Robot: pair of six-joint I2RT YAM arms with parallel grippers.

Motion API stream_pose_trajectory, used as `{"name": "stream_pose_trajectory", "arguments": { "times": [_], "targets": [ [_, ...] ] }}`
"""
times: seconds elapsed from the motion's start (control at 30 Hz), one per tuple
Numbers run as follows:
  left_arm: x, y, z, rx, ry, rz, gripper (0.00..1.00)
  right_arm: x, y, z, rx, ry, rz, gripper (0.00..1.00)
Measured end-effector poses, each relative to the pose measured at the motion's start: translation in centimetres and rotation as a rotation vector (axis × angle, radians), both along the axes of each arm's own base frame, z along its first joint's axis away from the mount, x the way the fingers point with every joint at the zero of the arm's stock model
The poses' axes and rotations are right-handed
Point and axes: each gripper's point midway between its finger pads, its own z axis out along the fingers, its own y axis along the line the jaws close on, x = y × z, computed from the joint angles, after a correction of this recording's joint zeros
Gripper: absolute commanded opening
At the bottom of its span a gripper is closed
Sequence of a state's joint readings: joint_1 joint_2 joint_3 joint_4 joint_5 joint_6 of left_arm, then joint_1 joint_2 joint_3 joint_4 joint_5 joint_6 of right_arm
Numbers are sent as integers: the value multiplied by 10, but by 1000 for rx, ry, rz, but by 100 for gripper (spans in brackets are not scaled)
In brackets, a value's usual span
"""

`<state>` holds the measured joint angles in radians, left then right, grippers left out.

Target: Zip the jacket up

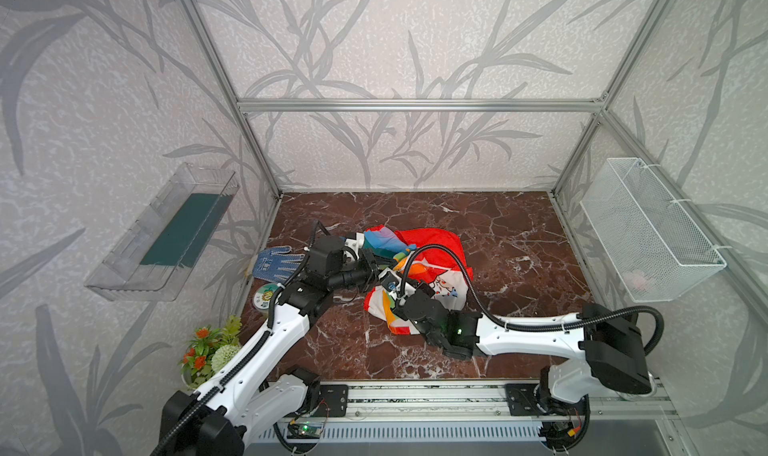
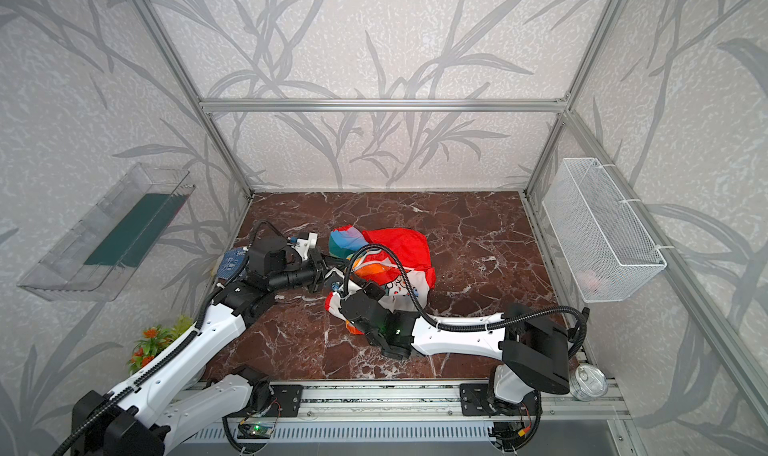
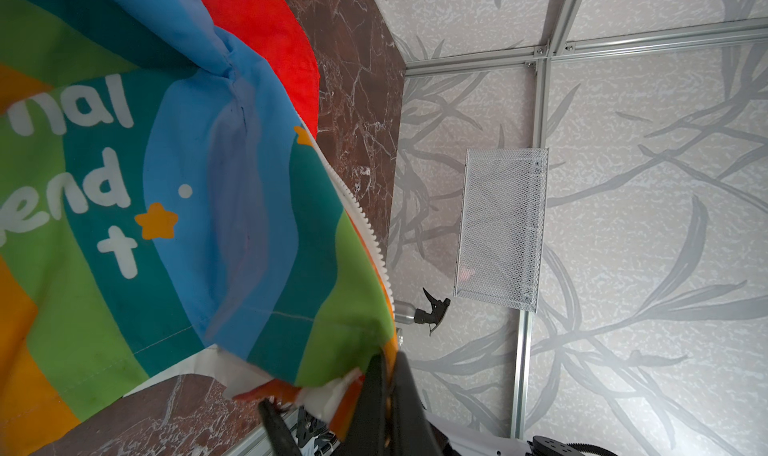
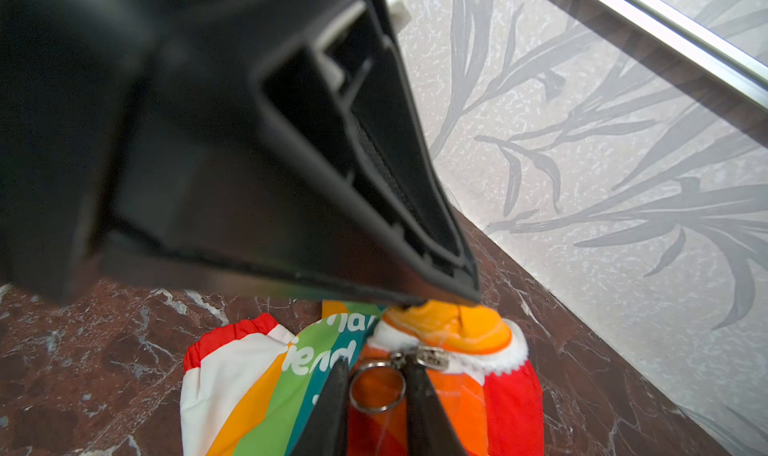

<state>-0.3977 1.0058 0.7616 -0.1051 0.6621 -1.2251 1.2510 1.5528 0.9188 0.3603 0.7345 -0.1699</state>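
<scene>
The jacket (image 1: 432, 246) (image 2: 399, 246) lies bunched mid-table, red hood toward the back. My left gripper (image 3: 388, 362) is shut on the jacket's orange front edge, lifting the rainbow panel (image 3: 166, 184); white zipper teeth (image 3: 365, 221) run along that edge. My right gripper (image 4: 377, 364) sits high over the jacket (image 4: 257, 383), its two fingers pressed against either side of a metal pull ring (image 4: 376, 408) linked to the zipper slider (image 4: 432, 356). In both top views the two grippers (image 1: 376, 267) (image 2: 338, 285) meet at the jacket's left side. The left arm's black body fills much of the right wrist view.
A blue dotted glove (image 1: 274, 262) and a round tin (image 1: 264, 296) lie at the left table edge, with a plant (image 1: 212, 350) in front of them. A wire basket (image 1: 648, 229) hangs on the right wall, a clear bin (image 1: 166, 233) on the left. A spray bottle (image 3: 432, 308) stands at the right.
</scene>
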Motion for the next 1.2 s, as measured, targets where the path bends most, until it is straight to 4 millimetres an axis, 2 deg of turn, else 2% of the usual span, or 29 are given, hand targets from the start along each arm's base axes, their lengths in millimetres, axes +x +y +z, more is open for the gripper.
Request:
{"name": "stream_pose_trajectory", "arguments": {
  "times": [0.33, 0.67, 0.73, 0.8, 0.87, 1.0, 1.13, 1.2],
  "targets": [
    [1, 1, -1, 8, -5, 3, 0, -3, -11, 12, 30, 2, -7, 13],
    [-1, 8, -18, 78, 10, 17, 0, -9, -34, 32, 85, 35, -13, 14],
    [-2, 8, -21, 82, 14, 18, 0, -7, -39, 33, 102, 50, -13, 16],
    [-2, 9, -22, 84, 18, 18, 0, -6, -39, 28, 102, 74, 7, 23],
    [-2, 9, -23, 87, 19, 20, 0, -7, -36, 20, 105, 122, 42, 28],
    [-3, 10, -25, 95, 27, 20, 0, -7, -40, 3, 174, 302, 85, 28],
    [-3, 10, -27, 99, 31, 21, 0, 7, -65, 16, 373, 481, 56, 29],
    [-4, 10, -27, 100, 31, 21, 0, 11, -71, 24, 454, 556, 48, 31]
  ]
}}
